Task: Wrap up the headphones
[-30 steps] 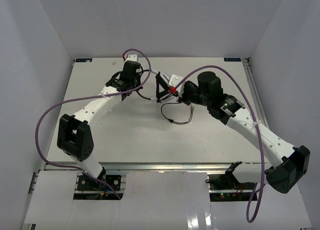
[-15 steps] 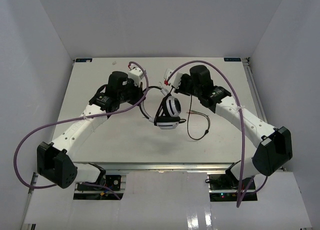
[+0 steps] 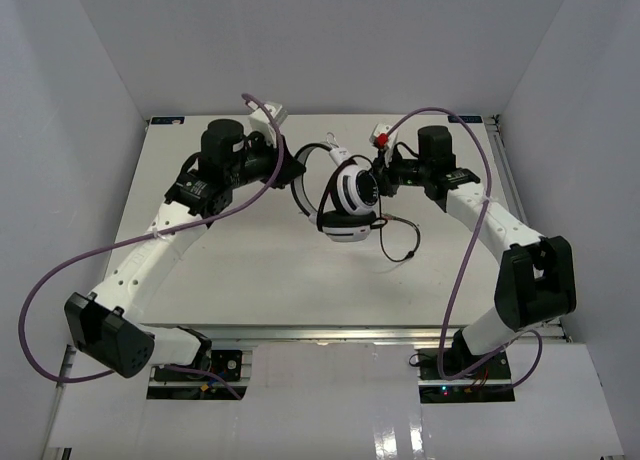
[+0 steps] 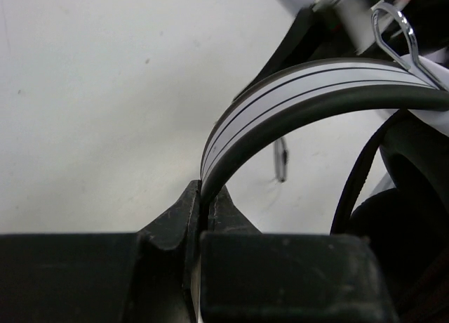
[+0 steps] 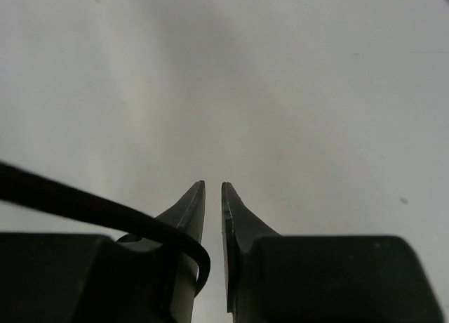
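The headphones are between the two grippers, over the middle of the table and a little toward 12 o'clock. The white-backed ear cups are stacked close together. The left gripper comes in from 9 o'clock with its jaws clamped tight on the middle of the striped white headband, which arcs away from the fingers toward the cups. The right gripper is at about 2 o'clock of the cups, its jaws drawn almost together with only a thin slit between the tips. The dark cord crosses one finger and bends into that slit, lying loose there. The rest of the cord lies in a loose loop at 4 o'clock of the cups.
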Controlling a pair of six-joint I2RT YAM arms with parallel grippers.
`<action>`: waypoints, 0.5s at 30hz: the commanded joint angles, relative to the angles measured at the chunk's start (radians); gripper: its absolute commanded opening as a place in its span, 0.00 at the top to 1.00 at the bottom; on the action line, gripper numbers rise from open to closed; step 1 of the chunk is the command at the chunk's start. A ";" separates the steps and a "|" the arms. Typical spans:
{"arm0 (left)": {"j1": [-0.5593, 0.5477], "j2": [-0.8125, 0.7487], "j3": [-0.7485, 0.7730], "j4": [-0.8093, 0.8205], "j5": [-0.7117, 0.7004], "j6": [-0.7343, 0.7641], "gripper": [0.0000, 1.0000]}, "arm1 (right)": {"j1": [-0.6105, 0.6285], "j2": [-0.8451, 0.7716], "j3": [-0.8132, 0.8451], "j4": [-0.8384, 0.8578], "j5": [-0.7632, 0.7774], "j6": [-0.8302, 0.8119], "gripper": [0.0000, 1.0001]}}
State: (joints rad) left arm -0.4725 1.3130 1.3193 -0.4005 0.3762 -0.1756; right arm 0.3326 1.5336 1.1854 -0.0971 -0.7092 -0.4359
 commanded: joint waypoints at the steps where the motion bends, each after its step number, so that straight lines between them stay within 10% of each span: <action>1: -0.002 -0.028 0.156 0.154 0.138 -0.214 1.00 | 0.002 0.051 -0.065 0.295 -0.401 0.301 0.77; 15: -0.002 -0.014 0.338 0.279 -0.034 -0.468 1.00 | 0.060 0.076 -0.359 1.271 -0.544 1.087 0.63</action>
State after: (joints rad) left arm -0.4732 1.3156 1.5793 -0.2346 0.3951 -0.5032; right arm 0.3561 1.6200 0.8574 0.8026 -1.1970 0.4171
